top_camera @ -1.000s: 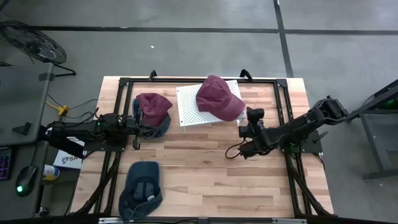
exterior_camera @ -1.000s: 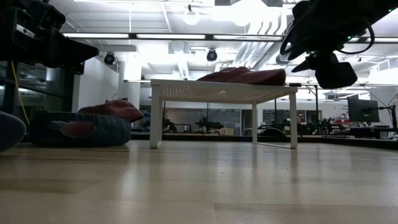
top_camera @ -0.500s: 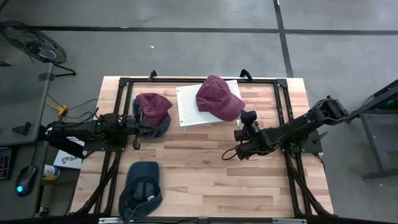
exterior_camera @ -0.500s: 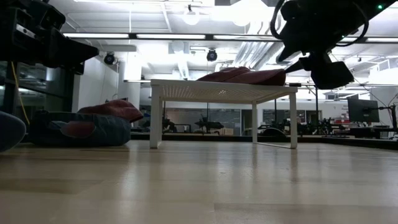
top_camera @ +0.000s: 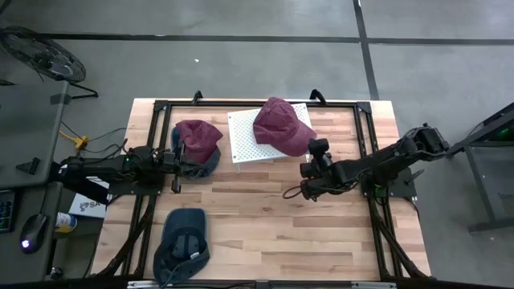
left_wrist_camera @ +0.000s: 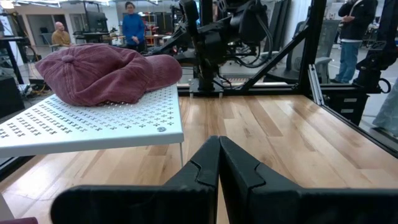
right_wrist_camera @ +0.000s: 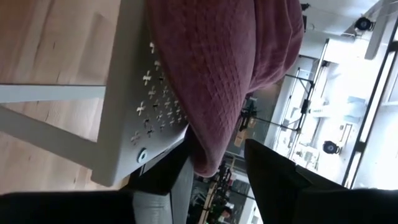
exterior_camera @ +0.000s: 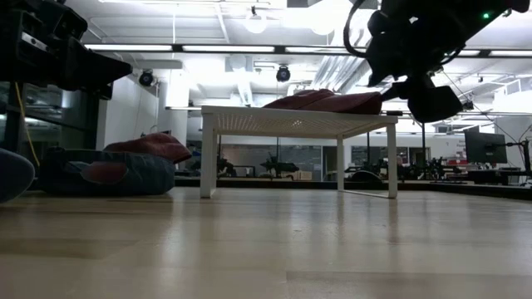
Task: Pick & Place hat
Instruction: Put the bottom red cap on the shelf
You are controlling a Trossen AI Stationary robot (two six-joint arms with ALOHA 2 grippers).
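Note:
A maroon hat [top_camera: 283, 127] lies on a white perforated stand [top_camera: 245, 140], its brim [right_wrist_camera: 214, 134] overhanging the stand's right edge. My right gripper [top_camera: 315, 159] is open at that edge, above the table. In the right wrist view one dark finger [right_wrist_camera: 171, 180] and the other [right_wrist_camera: 273, 171] stand on either side of the brim, and no touch shows. My left gripper [top_camera: 181, 162] is shut beside a second maroon hat [top_camera: 197, 136], which lies on a denim hat [top_camera: 210, 163]. A dark blue hat [top_camera: 183, 241] lies near the front left.
A black metal frame [top_camera: 257, 104] runs around the table's edges. Bare wood [top_camera: 265, 225] stretches between the stand and the near edge. People [left_wrist_camera: 134, 25] stand in the room beyond the table. The stand's thin white legs [exterior_camera: 208, 158] reach down to the tabletop.
My right gripper has moved toward the table's left and slightly toward the far edge, closing in on the overhanging brim of the maroon hat on the stand. The hats and my left arm have kept still.

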